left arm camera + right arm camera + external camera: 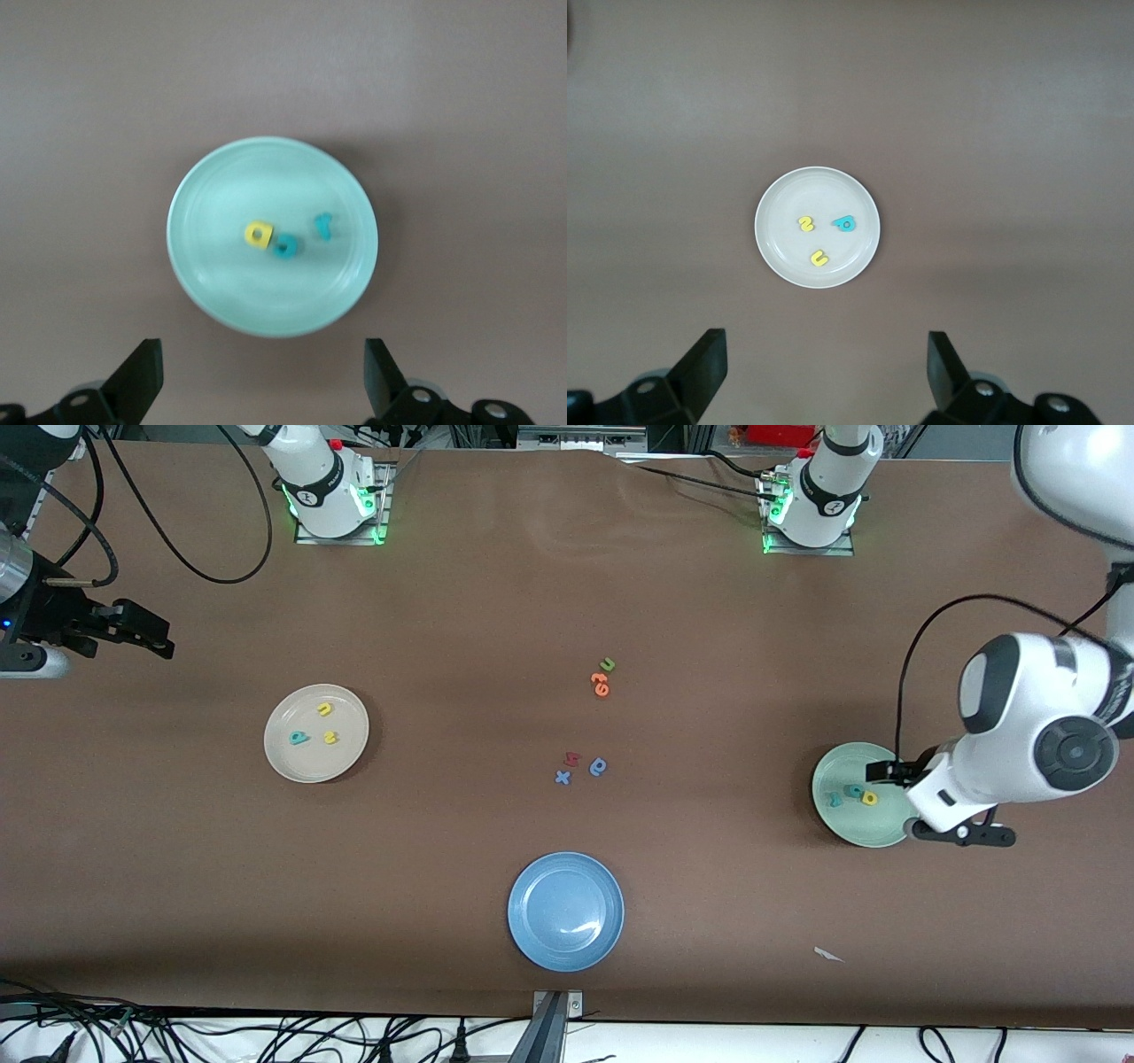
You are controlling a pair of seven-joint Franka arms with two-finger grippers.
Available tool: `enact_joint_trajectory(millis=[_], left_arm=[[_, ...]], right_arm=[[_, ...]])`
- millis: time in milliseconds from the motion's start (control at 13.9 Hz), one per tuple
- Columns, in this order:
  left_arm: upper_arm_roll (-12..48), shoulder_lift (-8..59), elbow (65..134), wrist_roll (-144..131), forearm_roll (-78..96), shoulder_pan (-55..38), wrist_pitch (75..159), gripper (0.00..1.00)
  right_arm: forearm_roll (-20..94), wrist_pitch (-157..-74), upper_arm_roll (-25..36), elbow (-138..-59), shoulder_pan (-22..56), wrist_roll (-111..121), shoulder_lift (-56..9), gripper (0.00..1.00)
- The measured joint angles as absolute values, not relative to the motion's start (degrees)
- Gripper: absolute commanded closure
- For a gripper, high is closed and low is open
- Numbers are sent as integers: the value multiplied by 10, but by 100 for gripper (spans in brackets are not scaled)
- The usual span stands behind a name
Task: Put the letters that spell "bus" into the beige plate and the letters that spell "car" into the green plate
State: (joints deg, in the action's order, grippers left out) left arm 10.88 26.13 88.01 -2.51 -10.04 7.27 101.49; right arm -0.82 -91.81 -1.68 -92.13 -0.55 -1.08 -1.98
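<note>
- The right gripper (822,372) hangs spread wide and empty, high over the table's right-arm end.
- The beige plate (282,757) holds the teal "b" (299,738), yellow "u" (325,709) and yellow "s" (330,737).
- Mid-table lie a green letter (608,664), two orange letters (601,685), a red letter (571,759) and two blue letters (598,767).
- The blue plate (532,939) sits nearest the front camera.
- The green plate (877,833) holds the teal "r" (834,800), teal "c" (854,790) and yellow "a" (870,798).
- The left gripper (264,376) hovers over that green plate, fully spread, holding nothing.
</note>
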Motion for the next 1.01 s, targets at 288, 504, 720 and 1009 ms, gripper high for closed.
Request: enact_joint_trajectory(millis=[288,504,720,1009], left_arm=[[62,154,892,-17,-56,31,911,0],[51,96,897,-16,-50,14,872,0],[27,59,900,-11,-31,-8,867,0],[11,48,904,-3,-30,-31,867,0]], right_arm=[[-8,-918,-17,-922,-5,-11,-20,0],[-8,-918,-17,-922,-6,-11,-20,0],[-8,-918,-17,-922,-5,-11,-20,0],[-8,-918,-17,-922,-5,-11,-20,0]])
